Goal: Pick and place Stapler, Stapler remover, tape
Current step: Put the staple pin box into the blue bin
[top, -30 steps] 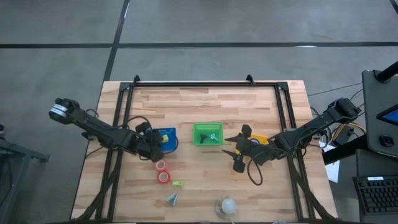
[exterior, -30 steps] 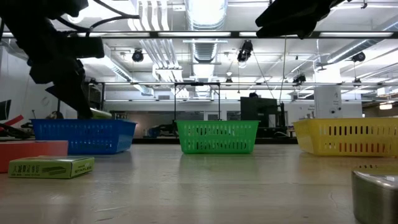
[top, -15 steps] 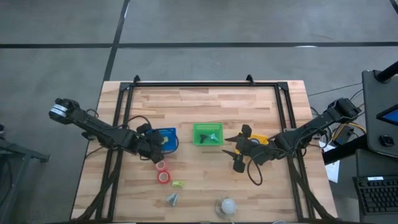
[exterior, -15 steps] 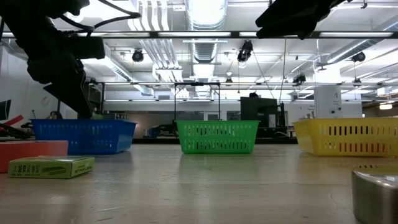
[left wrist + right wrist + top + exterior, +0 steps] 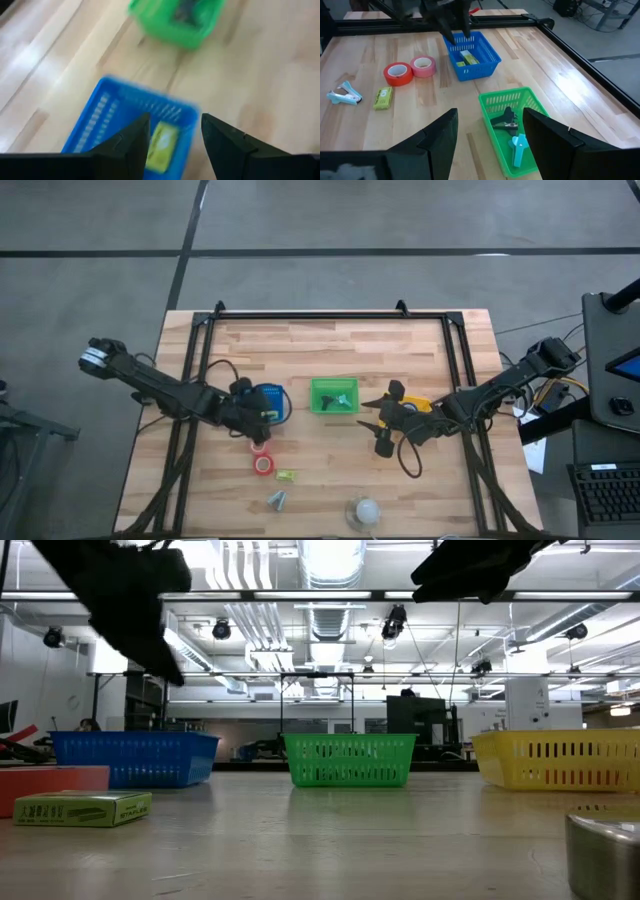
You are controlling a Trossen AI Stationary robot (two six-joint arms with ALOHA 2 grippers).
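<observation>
My left gripper hangs open over the near-left part of the blue basket, touching nothing. A yellow-green box lies on the basket's floor. Two tape rolls lie flat on the table near the basket, one red and one pinkish. No dark blue roll shows. A second yellow-green box and a light-blue tool lie nearer the table's near edge. My right gripper waits open to the right of the green basket.
The green basket holds a black claw tool and a teal piece. A yellow basket sits under my right arm. A white ball in a clear cup stands near the table's near edge. A black frame borders the table.
My left gripper has risen well above the blue basket's rim and shifted slightly toward the table's right. The yellow-green thing seen at its fingertips over the rim a second ago no longer shows there.
</observation>
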